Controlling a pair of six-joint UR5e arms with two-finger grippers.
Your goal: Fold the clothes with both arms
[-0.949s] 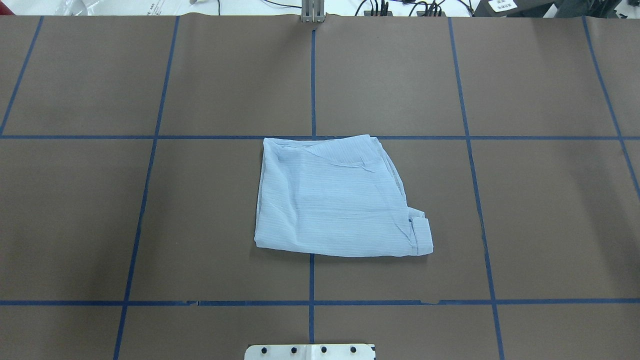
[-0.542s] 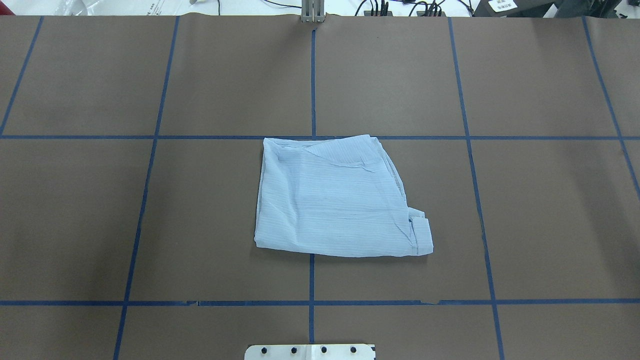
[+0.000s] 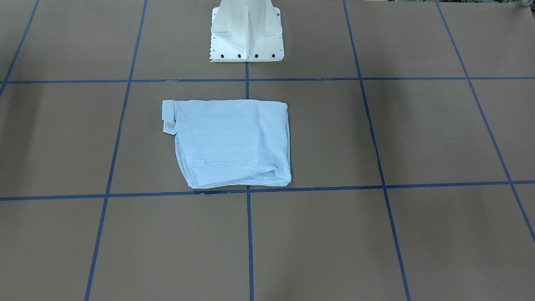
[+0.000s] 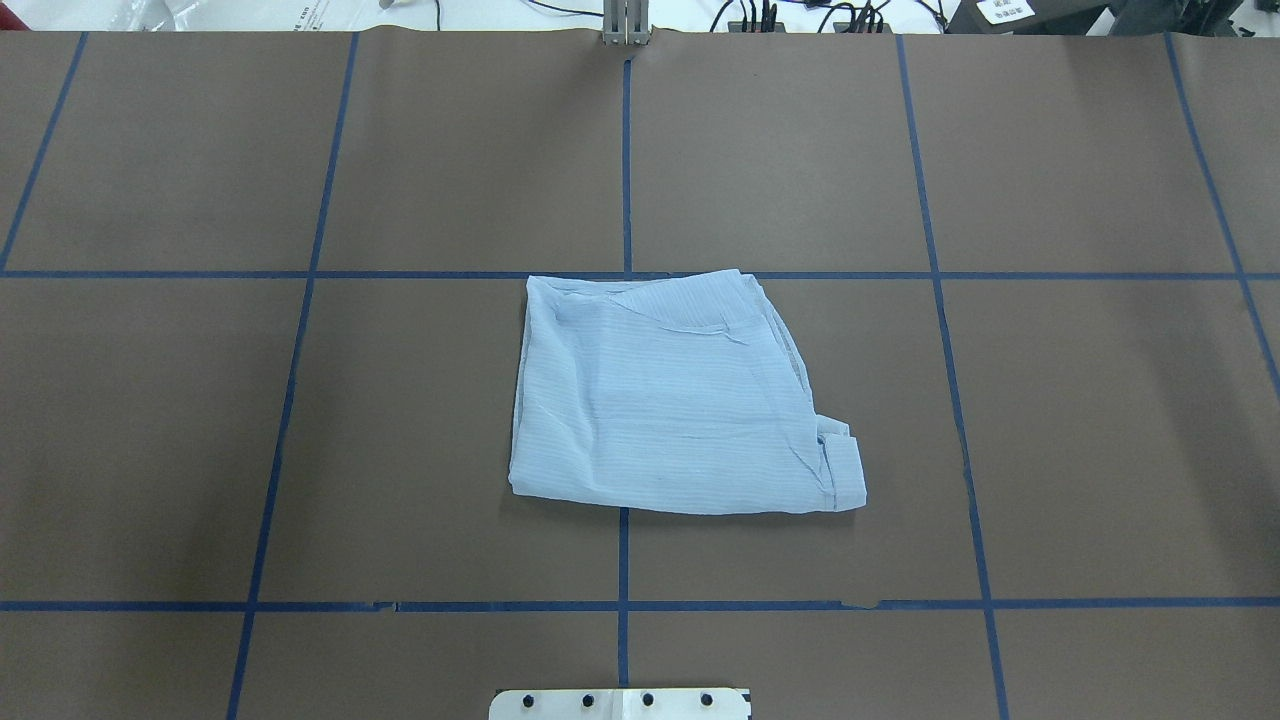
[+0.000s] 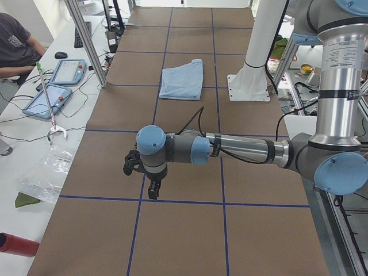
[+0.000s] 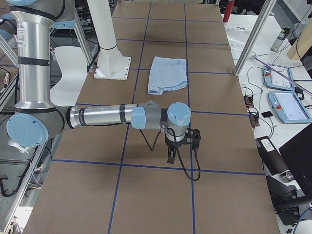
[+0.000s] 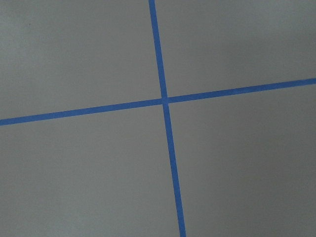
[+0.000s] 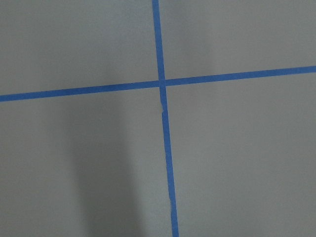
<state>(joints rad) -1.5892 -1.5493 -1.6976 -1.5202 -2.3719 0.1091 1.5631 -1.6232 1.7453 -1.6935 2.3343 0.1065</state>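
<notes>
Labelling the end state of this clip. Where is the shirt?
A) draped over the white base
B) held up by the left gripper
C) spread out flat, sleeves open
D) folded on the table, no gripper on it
D: the shirt lies as a folded rectangle on the table, while the left gripper and right gripper hang over the table well away from it.

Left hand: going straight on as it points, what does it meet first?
Likely the brown paper-covered table beside a blue tape crossing; the left hand points down, nothing lies between, though height is unclear.
</notes>
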